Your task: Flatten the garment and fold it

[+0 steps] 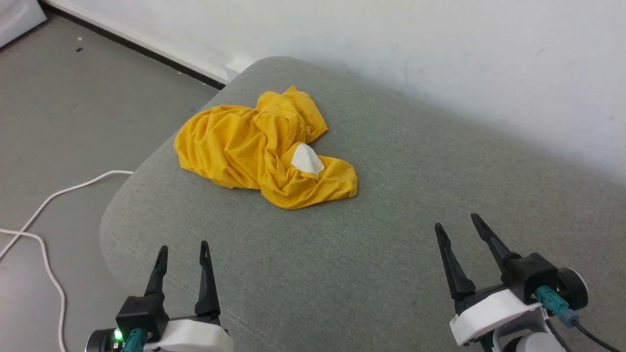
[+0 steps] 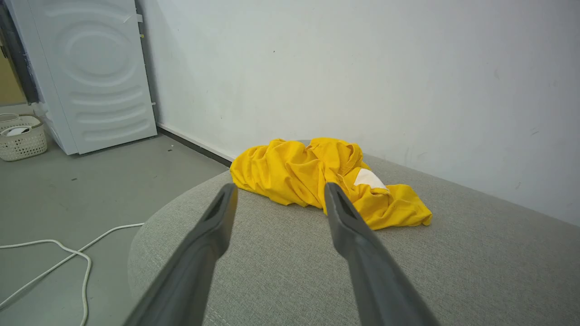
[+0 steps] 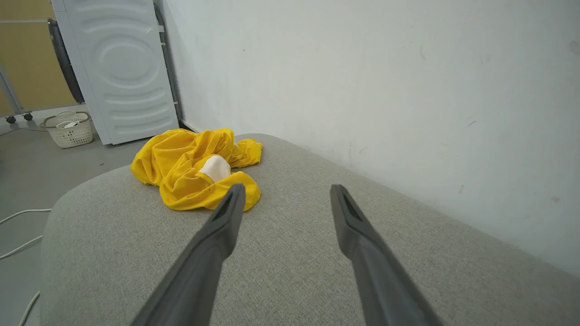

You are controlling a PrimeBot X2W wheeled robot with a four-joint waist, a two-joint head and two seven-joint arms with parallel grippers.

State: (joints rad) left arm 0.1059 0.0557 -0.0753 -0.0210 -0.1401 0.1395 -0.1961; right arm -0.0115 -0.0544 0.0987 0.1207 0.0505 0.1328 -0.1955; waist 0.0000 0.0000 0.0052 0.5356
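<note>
The bright yellow thin-cotton T-shirt [image 1: 234, 146] lies crumpled in the upper left-centre of the head view, on the pale grey upholstered cushion [image 1: 391, 220]. Its long axis runs from middle left down toward centre, a white printed patch [image 1: 306, 159] peeking out. Both grippers sit low in the frame with jaws spread and holding nothing. The left gripper [image 1: 183, 246] lies almost straight below the heap and looks nearer; the right gripper [image 1: 456, 221] stands well apart (lower right). The left wrist view adds a white ribbed appliance [image 2: 90, 72] and a woven basket [image 2: 22, 136].
</note>
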